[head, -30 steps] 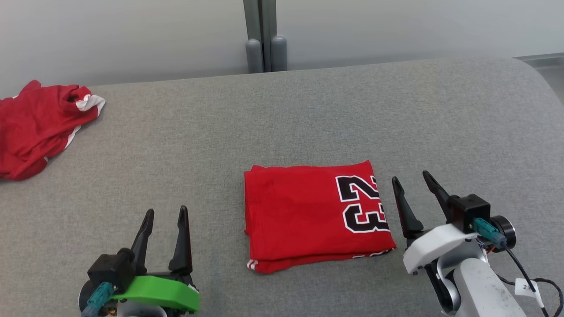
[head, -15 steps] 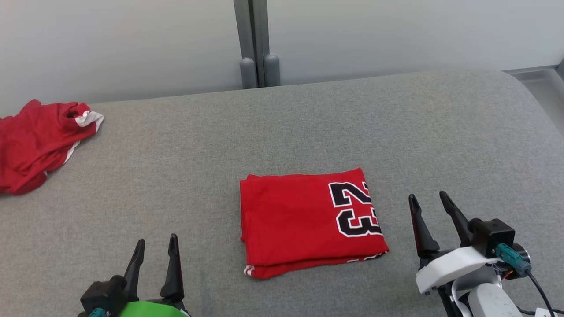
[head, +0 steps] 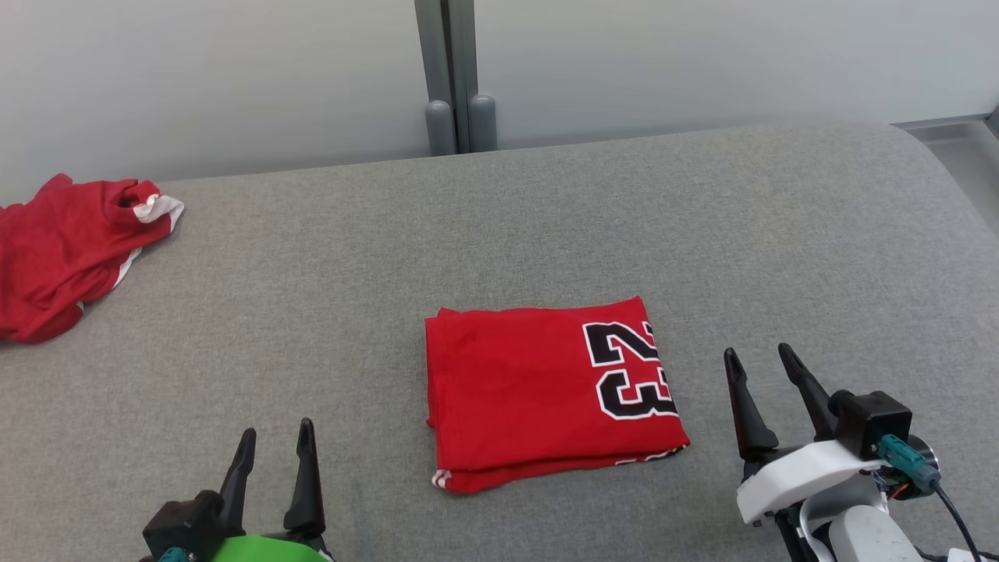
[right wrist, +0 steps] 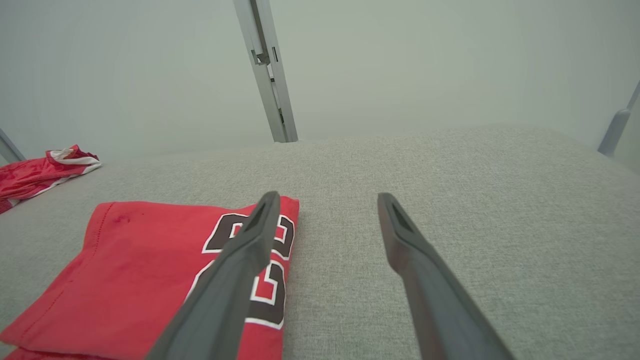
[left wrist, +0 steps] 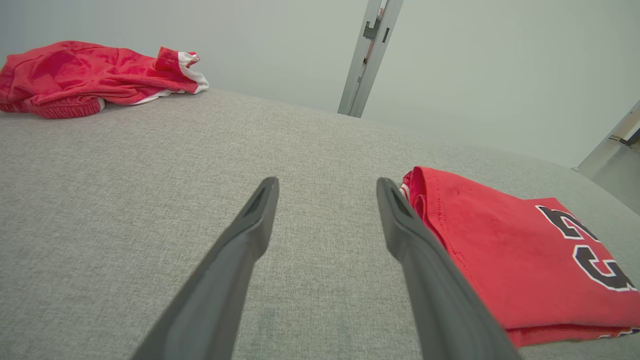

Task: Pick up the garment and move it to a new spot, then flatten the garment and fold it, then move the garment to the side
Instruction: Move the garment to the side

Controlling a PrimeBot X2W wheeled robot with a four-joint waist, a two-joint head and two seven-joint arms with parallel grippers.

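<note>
Black fingers of the left gripper (head: 278, 427) and right gripper (head: 757, 349) stand spread wide, empty, nearest me. Between them, a little farther, the folded red garment (head: 538, 398) lies flat on the grey cushion (head: 546, 218). A crumpled red cloth (head: 66, 250) sits far left.

Bare grey fabric surface (head: 312, 312) lies open on both sides of the folded jersey (head: 538, 390). A crumpled red garment (head: 66, 250) blocks the far-left corner.

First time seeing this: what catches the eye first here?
A neatly folded red jersey with a black 23 lies in the middle of the grey surface. A crumpled red garment sits far left, and the open left pincer and right pincer flank the jersey.
</note>
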